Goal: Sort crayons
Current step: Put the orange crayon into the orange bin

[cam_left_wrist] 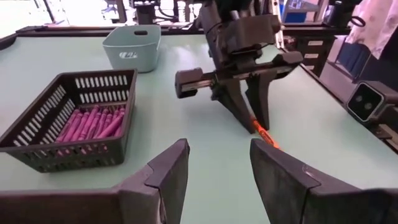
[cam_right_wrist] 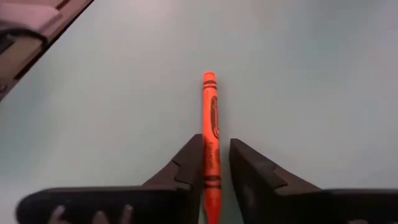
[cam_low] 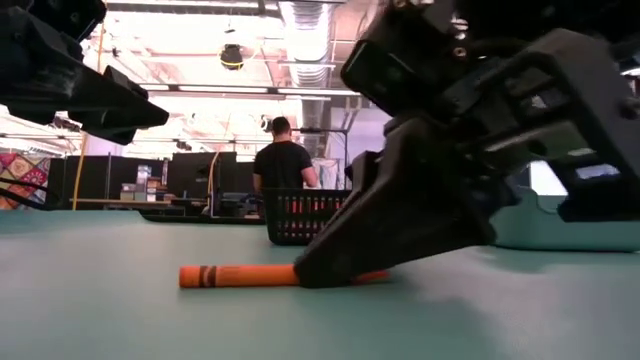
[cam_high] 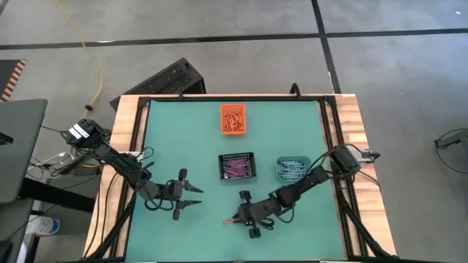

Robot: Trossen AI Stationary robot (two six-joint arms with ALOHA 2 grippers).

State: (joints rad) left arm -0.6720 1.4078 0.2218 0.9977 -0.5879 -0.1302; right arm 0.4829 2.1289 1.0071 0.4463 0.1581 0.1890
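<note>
High view: your left gripper (cam_high: pixel 191 198) hovers with its jaws spread wide over bare mat, left of centre. To its right, an orange crayon (cam_right_wrist: pixel 211 146) lies flat on the green table (cam_high: pixel 183 131), and your right gripper (cam_right_wrist: pixel 214 163) straddles it, fingers narrowed to either side, in front of the black mesh bin (cam_high: pixel 237 166) of purple crayons (cam_left_wrist: pixel 93 122).

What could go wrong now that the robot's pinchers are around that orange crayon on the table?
The right gripper straddles the orange crayon near one end, so it might tip or slip out when lifted. The fingertips sit right down on the green table and might scrape it or pin the crayon. The orange bin lies across the table beyond the black mesh bin, so a loosely held crayon might drop on the way.
</note>
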